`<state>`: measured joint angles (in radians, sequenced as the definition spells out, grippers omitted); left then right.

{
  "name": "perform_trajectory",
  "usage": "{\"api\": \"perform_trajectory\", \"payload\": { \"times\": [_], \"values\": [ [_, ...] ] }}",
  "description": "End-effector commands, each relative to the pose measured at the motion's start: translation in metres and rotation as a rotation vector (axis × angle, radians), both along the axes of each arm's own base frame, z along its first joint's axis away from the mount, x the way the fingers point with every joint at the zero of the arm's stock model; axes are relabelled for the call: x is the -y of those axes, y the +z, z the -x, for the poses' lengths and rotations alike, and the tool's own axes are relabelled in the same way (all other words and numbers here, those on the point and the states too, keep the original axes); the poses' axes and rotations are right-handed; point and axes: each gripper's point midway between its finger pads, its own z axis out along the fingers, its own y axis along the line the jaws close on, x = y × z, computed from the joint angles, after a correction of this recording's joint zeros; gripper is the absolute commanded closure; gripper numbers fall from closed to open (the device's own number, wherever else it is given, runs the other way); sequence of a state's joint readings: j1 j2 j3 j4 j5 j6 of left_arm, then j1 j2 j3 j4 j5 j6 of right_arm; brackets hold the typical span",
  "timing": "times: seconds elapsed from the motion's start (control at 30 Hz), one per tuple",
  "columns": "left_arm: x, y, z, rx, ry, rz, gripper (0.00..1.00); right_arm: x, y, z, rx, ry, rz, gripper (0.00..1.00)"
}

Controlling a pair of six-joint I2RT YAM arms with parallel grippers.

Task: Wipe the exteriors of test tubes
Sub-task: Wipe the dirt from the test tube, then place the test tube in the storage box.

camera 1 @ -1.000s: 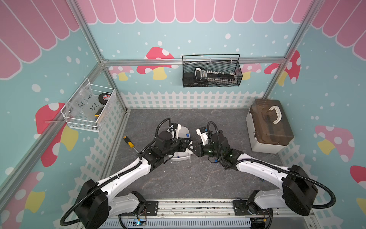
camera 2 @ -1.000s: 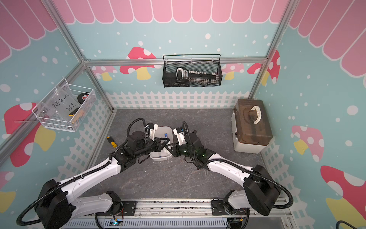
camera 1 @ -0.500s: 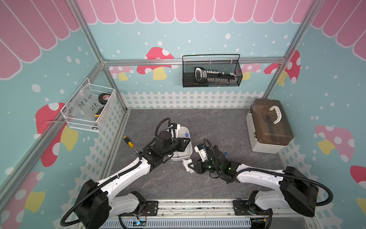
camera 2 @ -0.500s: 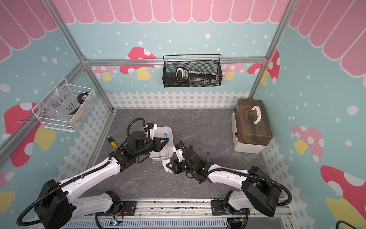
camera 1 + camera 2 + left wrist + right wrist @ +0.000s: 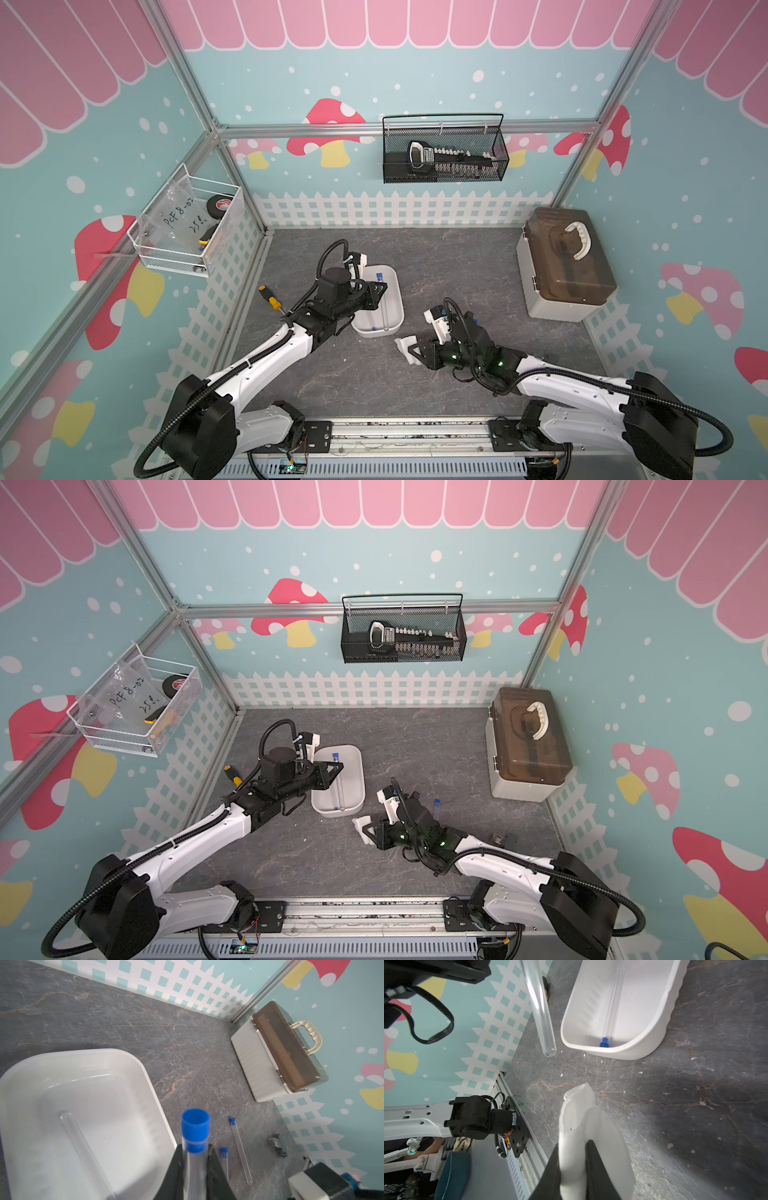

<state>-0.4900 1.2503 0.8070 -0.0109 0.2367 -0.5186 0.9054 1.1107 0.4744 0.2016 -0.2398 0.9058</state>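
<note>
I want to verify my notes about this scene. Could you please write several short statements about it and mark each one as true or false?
1. The left claw is shut on a test tube. True.
2. The right claw holds nothing. False: it grips a white cloth.
3. One capped tube lies inside the white tray. True.
4. The brown-lidded box stands open. False: its lid is closed.
5. Two more tubes lie on the table, outside the tray. True.

Clear blue-capped test tubes (image 5: 195, 1130) — one held, others lying.
</note>
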Motion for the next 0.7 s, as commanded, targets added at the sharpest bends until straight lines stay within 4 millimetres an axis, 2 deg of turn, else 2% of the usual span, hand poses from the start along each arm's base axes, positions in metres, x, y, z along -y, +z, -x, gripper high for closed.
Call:
{"api": "perform_trajectory", "payload": {
  "times": [0.0,0.17,0.4,0.53,0.67],
  "values": [
    [-0.004,-0.016,-0.010,-0.035,-0.015,-0.059,0.87,0.009,0.004,-0.004,0.026,-0.040,0.039,0.81],
    [-0.007,-0.048,-0.034,-0.141,0.010,-0.109,0.85,0.020,0.020,-0.008,0.075,-0.095,0.007,0.81],
    [0.006,-0.077,-0.072,-0.208,0.028,-0.134,0.84,0.037,0.029,-0.004,0.101,-0.124,0.008,0.81],
    [0.009,-0.095,-0.081,-0.251,0.044,-0.140,0.83,0.047,0.033,-0.003,0.119,-0.157,-0.002,0.81],
    [0.005,-0.115,-0.081,-0.285,0.070,-0.167,0.80,0.059,0.040,-0.006,0.147,-0.204,0.005,0.81]
  ]
}}
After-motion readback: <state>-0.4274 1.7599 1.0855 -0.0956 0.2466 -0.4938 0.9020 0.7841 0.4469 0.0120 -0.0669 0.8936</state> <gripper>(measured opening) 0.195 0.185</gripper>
